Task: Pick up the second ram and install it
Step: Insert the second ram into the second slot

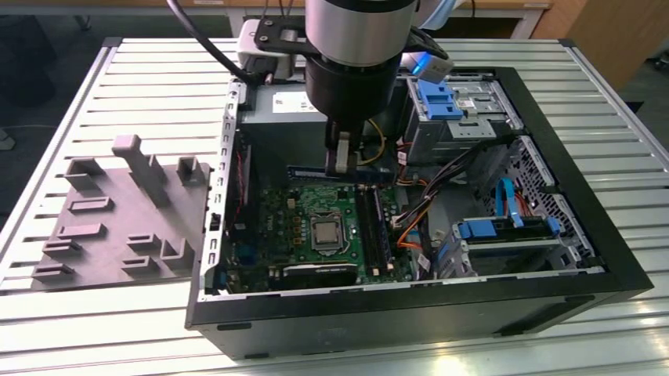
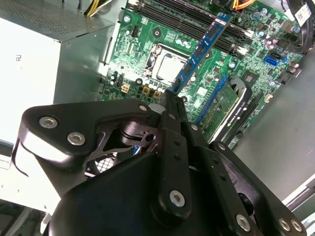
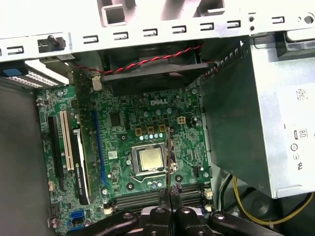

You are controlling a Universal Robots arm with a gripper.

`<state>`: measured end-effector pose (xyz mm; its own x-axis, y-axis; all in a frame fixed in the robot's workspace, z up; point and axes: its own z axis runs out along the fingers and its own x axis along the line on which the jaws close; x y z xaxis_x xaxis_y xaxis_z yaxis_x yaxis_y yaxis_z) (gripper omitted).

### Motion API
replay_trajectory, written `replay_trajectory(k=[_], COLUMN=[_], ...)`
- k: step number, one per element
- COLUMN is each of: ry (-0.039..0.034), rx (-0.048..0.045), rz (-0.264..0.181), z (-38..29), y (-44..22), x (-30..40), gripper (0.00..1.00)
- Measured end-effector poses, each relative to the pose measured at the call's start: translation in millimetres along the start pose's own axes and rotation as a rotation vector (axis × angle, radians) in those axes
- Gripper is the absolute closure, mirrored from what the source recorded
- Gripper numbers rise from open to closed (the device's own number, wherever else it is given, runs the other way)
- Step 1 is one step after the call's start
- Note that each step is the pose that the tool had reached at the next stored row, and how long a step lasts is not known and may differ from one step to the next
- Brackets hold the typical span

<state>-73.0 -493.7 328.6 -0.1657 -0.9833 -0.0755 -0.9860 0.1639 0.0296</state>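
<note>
My gripper (image 1: 343, 163) reaches down into the open computer case and is shut on the second ram (image 1: 326, 170), a long narrow stick held level above the green motherboard (image 1: 282, 227). In the second wrist view the ram (image 2: 202, 49) sticks out from the fingertips of the gripper (image 2: 172, 98), slanting over the silver central chip (image 2: 167, 66) and toward the dark memory slots (image 2: 197, 22). In the first wrist view the ram (image 3: 170, 157) shows edge-on as a thin line beside the chip (image 3: 150, 160), clamped in the gripper (image 3: 170, 196). It hangs above the board, not seated in a slot.
A grey plastic tray (image 1: 115, 227) with upright posts sits outside the case on the exterior view's left. Inside are the silver power supply (image 1: 280, 102), blue drive bays (image 1: 439, 98), orange cables (image 1: 418, 223) and an expansion card (image 1: 313, 274). The black case walls (image 1: 585, 196) ring the work area.
</note>
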Motion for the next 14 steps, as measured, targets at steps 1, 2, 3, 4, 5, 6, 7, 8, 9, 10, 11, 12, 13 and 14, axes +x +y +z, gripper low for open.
replay_trajectory(k=[1,2,3,4,5,6,7,8,9,10,11,12,13,14], ry=[-0.0002,-0.0003,-0.0004,-0.0005,-0.0007,-0.0009,-0.001,-0.0012,-0.0013,-0.0015,-0.0017,-0.0019,-0.0021,-0.0022], rx=[0.0004,0.0009,0.0013,0.0016,0.002,0.0024,0.0028,0.0032,0.0036,0.004,0.0044,0.0047,0.0052,0.0055], rz=[0.005,0.011,0.016,0.021,0.026,0.031,0.036,0.042,0.047,0.052,0.057,0.062,0.067,0.072], z=[0.1,0.1,0.2,0.2,0.3,0.3,0.3,0.4,0.4,0.5,0.5,0.5,0.6,0.6], y=[0.0,0.0,0.0,0.0,0.0,0.0,0.0,0.0,0.0,0.0,0.0,0.0,0.0,0.0], x=[0.0,0.0,0.0,0.0,0.0,0.0,0.0,0.0,0.0,0.0,0.0,0.0,0.0,0.0], gripper=[0.89,0.89,0.89,0.89,0.89,0.89,0.89,0.89,0.89,0.89,0.89,0.89,0.89,0.89])
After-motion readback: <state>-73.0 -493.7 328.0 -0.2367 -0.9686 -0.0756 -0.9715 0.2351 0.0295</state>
